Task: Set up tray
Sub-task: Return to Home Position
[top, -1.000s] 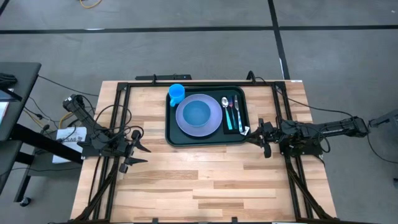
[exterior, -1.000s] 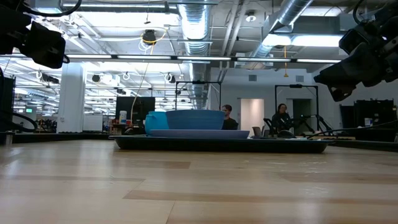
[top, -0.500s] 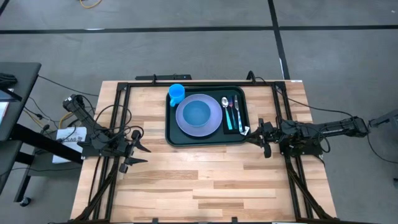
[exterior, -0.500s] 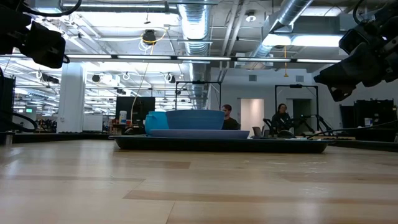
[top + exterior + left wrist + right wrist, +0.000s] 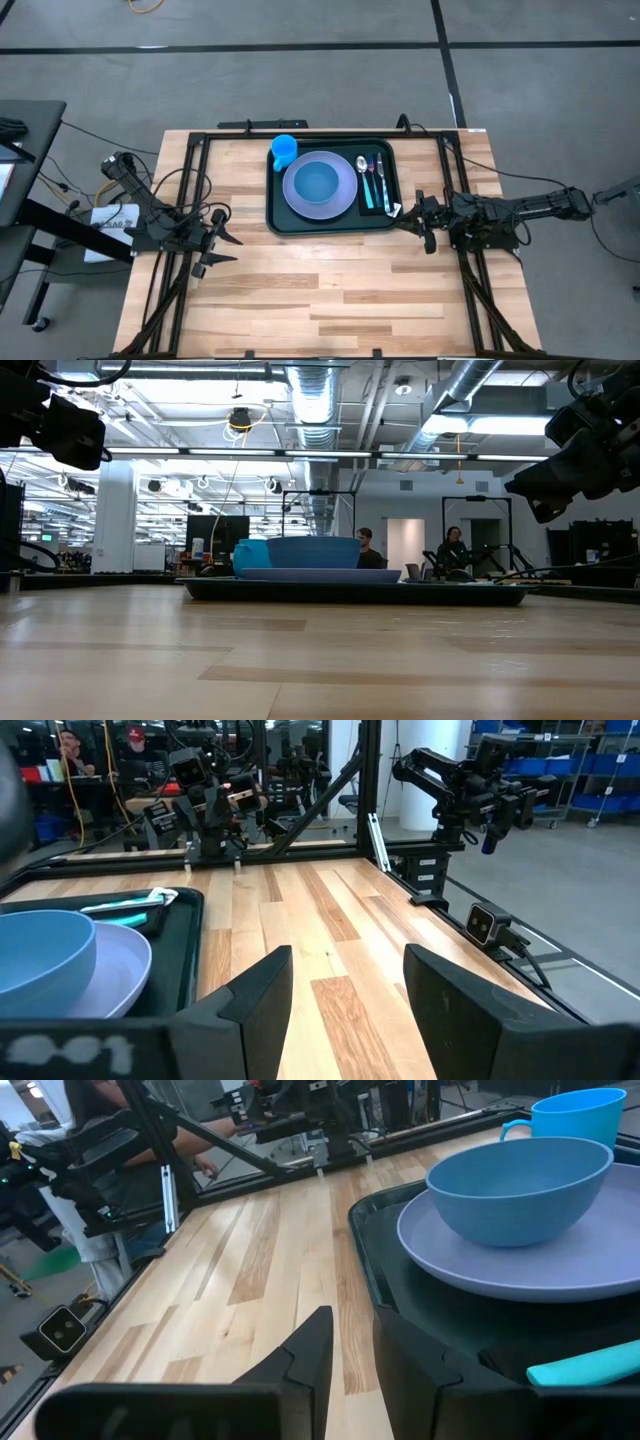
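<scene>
tray (image 5: 273,216) upper centre of worktop (image 5: 330,300), long axis left-right | right tool (image 5: 420,220) just beside right rim, parted, empty, nearer | left tool (image 5: 231,250) lower left, well apart, parted, empty

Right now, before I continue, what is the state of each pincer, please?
Left pincer: open, holding nothing.
Right pincer: open by a narrower gap, holding nothing.
</scene>
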